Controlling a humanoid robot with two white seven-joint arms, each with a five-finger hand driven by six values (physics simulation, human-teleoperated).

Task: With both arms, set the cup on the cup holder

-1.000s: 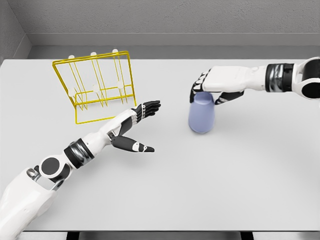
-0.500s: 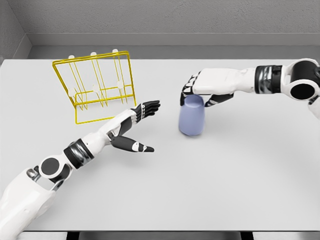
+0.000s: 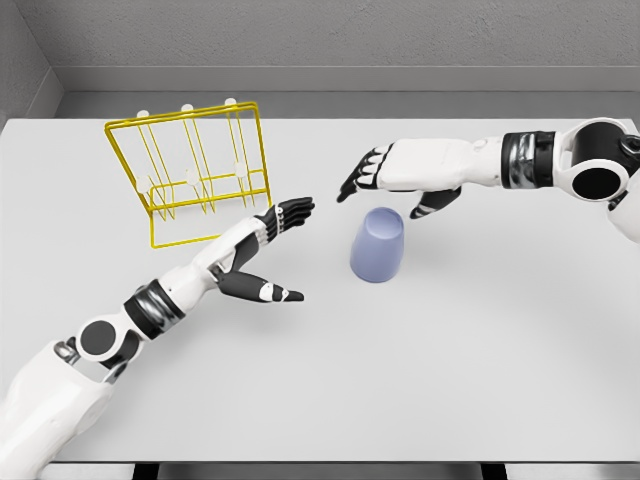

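A pale blue cup [image 3: 377,245] stands upside down on the white table [image 3: 450,360], near the middle. My right hand [image 3: 385,180] hovers just above and behind the cup, fingers spread, holding nothing. My left hand [image 3: 275,250] reaches in from the lower left, open, with its fingers pointing toward the cup and a gap between them and it. The yellow wire cup holder [image 3: 195,170] stands at the back left, just behind the left hand.
A grey wall runs along the table's far edge. The near table edge crosses the bottom of the view.
The right hand carried the cup leftward, then let go and lifted off with fingers spread. The cup now stands alone. The left hand shifted slightly.
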